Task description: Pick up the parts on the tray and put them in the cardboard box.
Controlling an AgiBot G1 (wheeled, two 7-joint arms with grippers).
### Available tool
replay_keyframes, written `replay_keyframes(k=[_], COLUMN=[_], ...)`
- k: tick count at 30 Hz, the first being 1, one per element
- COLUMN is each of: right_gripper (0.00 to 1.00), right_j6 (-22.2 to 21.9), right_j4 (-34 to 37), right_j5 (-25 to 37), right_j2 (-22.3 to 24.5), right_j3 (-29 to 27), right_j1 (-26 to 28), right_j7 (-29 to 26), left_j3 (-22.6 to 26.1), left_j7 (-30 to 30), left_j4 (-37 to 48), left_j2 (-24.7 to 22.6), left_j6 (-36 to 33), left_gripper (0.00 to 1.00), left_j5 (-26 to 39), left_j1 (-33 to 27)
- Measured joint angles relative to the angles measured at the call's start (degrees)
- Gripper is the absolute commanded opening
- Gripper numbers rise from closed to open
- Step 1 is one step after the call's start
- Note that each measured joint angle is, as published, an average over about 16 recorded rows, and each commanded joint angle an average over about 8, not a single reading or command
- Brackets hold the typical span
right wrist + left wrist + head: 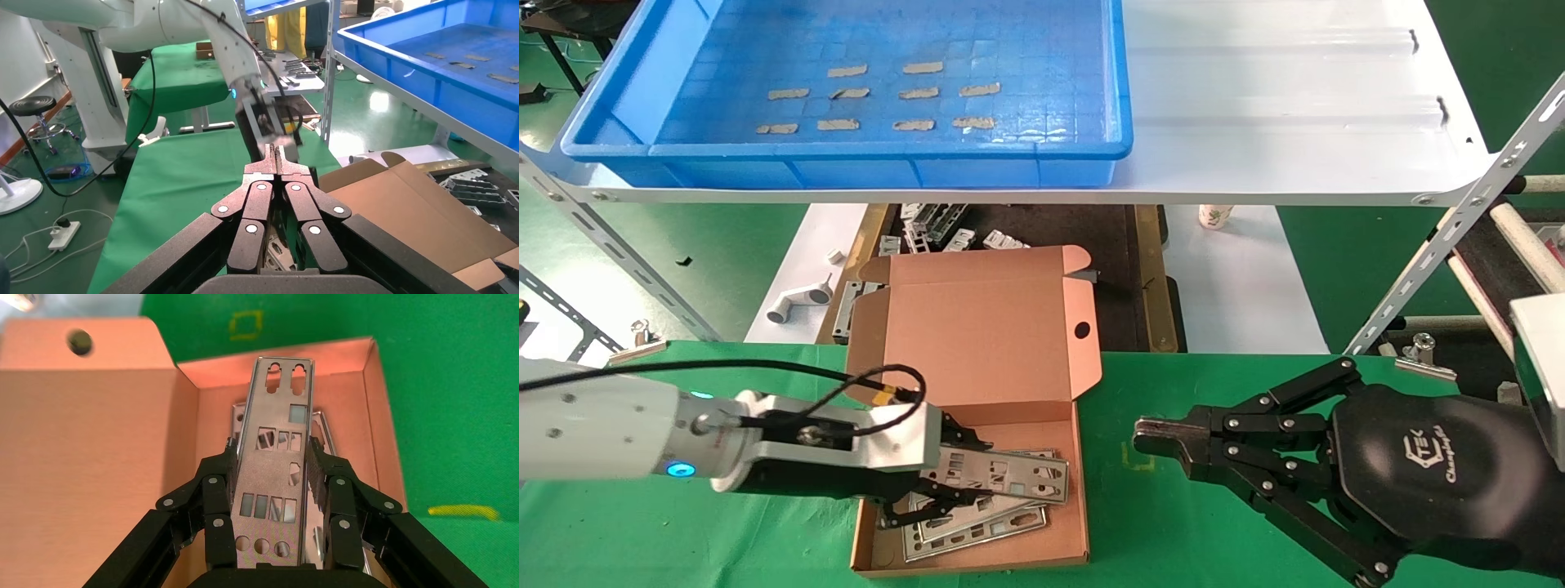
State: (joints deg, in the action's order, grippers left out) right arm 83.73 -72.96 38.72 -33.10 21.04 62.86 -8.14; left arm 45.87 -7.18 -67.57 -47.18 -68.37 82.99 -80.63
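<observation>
My left gripper [948, 474] [273, 448] is shut on a part, a silver punched plate [1009, 476] [275, 398], gripping it by its two long edges. The plate hangs low over the open cardboard box [1081, 498] [92, 447], whose lid stands back. Other plates [977, 531] lie flat on the box floor beneath it. The blue tray [846, 167] [428, 67] sits on the white shelf behind; its floor shows only tan tape strips. My right gripper [1148, 437] [278, 153] hovers shut and empty above the green table, to the right of the box.
Small grey brackets [944, 224] and a grey pipe fitting [801, 302] lie on the lower surface behind the box. A white cup [1214, 216] stands under the shelf. Slanted shelf struts [1451, 237] rise at the right, and another at the left.
</observation>
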Motion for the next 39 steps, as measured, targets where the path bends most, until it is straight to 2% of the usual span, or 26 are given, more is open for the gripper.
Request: replay_keyframes(k=[4, 5, 6, 12, 13, 14, 27, 39], right_gripper=[0.00, 0.00, 0.00, 0.00, 0.00, 0.00, 0.00, 0.00], right_j6=[0.0, 0.0, 0.0, 0.0, 0.0, 0.0, 0.0, 0.0], right_j4=[0.0, 0.0, 0.0, 0.0, 0.0, 0.0, 0.0, 0.0], right_j5=[0.0, 0.0, 0.0, 0.0, 0.0, 0.0, 0.0, 0.0], right_j2=[0.0, 0.0, 0.0, 0.0, 0.0, 0.0, 0.0, 0.0], right_j3=[0.0, 0.0, 0.0, 0.0, 0.0, 0.0, 0.0, 0.0], right_j1=[0.0, 0.0, 0.0, 0.0, 0.0, 0.0, 0.0, 0.0], right_j7=[0.0, 0.0, 0.0, 0.0, 0.0, 0.0, 0.0, 0.0], left_j3=[1.0, 1.2, 1.4, 2.0, 2.0, 2.1, 1.4, -3.6], left_j7=[-1.3, -1.6, -1.8, -2.5, -2.6, -2.6, -3.4, -3.5], left_j4=[0.6, 0.9, 1.1, 2.8, 3.0, 3.2, 3.9, 1.1], left_j2=[-1.2, -1.4, -1.7, -2.7, -2.8, -2.8, -2.3, 2.5], left_j6=[1.8, 2.0, 2.3, 2.9, 2.9, 2.8, 1.7, -1.9], left_gripper=[0.00, 0.03, 0.11, 0.86, 0.96, 1.00, 1.00, 1.00], left_j5=[1.9, 2.2, 2.5, 3.4, 3.5, 3.5, 2.0, -7.8], left_j1=[1.4, 1.6, 1.8, 2.3, 2.2, 2.2, 1.2, 0.2])
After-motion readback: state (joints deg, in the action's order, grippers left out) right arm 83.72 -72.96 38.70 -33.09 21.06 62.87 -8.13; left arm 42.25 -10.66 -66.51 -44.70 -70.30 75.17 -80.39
